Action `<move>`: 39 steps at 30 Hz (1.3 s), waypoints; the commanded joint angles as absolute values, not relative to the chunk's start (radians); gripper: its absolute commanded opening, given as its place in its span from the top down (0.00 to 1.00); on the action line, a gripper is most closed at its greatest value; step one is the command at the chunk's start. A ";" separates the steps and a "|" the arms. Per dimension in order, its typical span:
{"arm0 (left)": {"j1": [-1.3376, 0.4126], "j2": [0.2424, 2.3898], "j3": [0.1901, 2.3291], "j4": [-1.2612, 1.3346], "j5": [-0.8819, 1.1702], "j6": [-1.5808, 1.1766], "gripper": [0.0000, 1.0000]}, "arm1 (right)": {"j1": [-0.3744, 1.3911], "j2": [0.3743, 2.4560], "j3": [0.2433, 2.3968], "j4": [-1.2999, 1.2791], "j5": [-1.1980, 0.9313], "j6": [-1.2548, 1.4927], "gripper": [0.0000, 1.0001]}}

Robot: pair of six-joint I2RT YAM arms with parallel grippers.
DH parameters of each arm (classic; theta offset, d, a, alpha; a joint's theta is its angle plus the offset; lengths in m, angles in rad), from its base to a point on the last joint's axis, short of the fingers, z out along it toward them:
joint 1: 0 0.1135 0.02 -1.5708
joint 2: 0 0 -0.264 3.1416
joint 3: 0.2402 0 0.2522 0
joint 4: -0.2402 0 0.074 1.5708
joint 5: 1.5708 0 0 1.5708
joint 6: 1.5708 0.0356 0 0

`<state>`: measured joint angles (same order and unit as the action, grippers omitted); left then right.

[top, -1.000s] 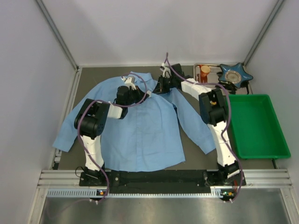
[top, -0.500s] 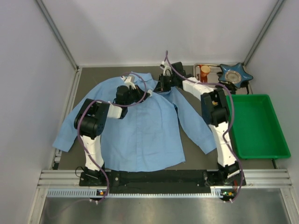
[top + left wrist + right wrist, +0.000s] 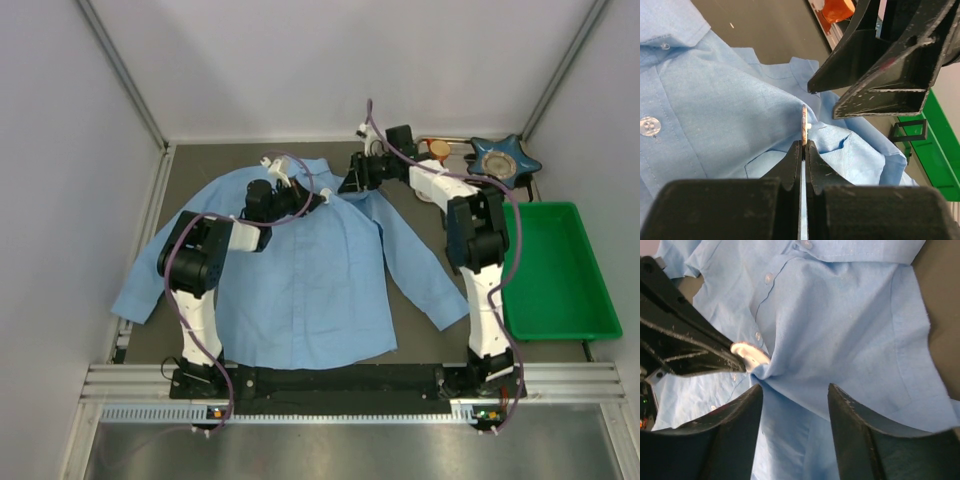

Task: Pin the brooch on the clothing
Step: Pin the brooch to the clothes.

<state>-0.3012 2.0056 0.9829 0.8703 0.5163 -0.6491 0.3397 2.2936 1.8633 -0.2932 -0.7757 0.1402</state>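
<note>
Soft light blue shirt [image 3: 300,290] spread flat on dark table [image 3: 415,338], left gripper [image 3: 804,146] pinched tight on thin round pale brooch [image 3: 804,122] at puckered chest cloth, right gripper [image 3: 795,390] just beside, jaws apart, empty, glossy green tray [image 3: 550,270] far right

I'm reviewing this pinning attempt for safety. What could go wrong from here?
1. The left gripper is shut on the brooch, with the shirt puckered up to it; pulling away could drag the cloth.
2. Whether the pin has gone through is not visible, so the brooch may drop on release.
3. The right gripper, jaws open, hangs close to that pucker and might snag it.
</note>
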 commanded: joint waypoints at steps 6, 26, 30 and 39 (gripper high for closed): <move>-0.285 2.017 1.055 0.951 0.669 -0.643 1.00 | 0.288 2.168 1.825 -0.279 -1.017 -0.112 0.36; -0.264 2.091 1.088 1.080 0.828 -0.709 1.00 | 0.327 2.244 1.864 -0.281 -1.163 -0.394 0.43; -0.264 2.097 1.086 1.101 0.845 -0.718 1.00 | 0.333 2.256 1.873 -0.281 -1.178 -0.423 0.46; -0.264 2.112 1.089 1.170 0.891 -0.762 1.00 | 0.345 2.246 1.845 -0.302 -1.210 -0.541 0.58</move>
